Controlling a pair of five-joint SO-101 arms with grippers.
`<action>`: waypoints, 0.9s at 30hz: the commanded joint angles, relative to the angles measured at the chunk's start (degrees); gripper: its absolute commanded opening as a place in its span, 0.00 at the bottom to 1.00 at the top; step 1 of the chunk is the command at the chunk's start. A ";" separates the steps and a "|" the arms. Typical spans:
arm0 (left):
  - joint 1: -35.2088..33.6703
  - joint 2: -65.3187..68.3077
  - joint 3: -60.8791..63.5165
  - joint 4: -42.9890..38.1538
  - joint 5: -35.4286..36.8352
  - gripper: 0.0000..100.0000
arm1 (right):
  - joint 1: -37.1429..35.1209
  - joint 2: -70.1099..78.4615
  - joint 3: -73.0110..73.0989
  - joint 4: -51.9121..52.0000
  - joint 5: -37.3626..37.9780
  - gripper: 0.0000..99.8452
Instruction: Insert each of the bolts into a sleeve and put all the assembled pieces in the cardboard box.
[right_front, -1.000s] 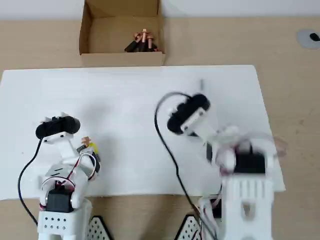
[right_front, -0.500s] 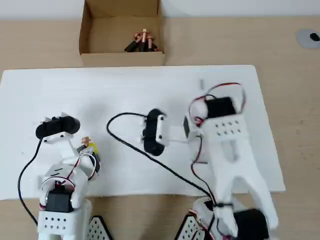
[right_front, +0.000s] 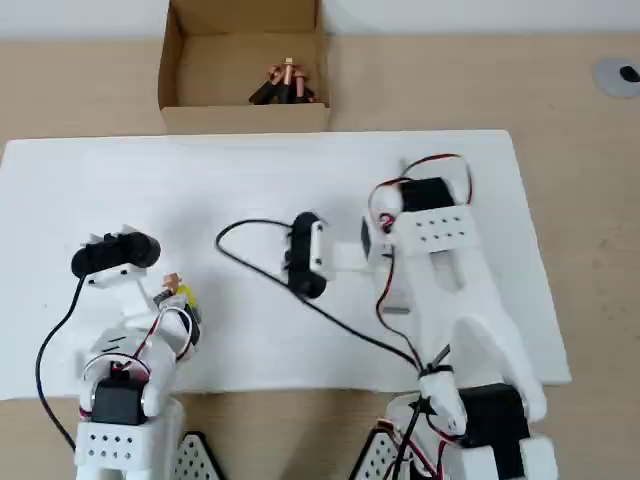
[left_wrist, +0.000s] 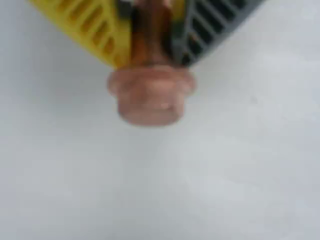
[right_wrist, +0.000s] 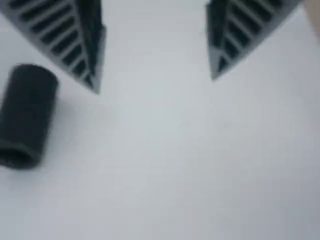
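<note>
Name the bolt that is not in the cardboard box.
The copper bolt clamped in the left gripper; the other bolts lie in the cardboard box.

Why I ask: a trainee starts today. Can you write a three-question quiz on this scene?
1. True or false: the left pincer is shut on a bolt.
2. Multiple choice: the black sleeve lies A) gripped between the fingers of the right pincer, B) on the white sheet beside that open pincer, C) slid over the bolt.
3. Fill in: the assembled pieces already lie in the ___.

Key: 1 true; 2 B; 3 cardboard box.
</note>
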 joint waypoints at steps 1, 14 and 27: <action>-0.79 -0.31 0.00 -1.05 0.00 0.01 | 3.21 -0.13 -2.59 -1.32 1.49 0.18; -0.79 -0.31 0.00 -1.05 0.00 0.01 | 6.55 5.93 -2.95 -7.03 1.14 0.28; -0.79 -0.31 0.00 -1.05 0.00 0.01 | 6.20 8.57 -2.59 -11.08 1.14 0.26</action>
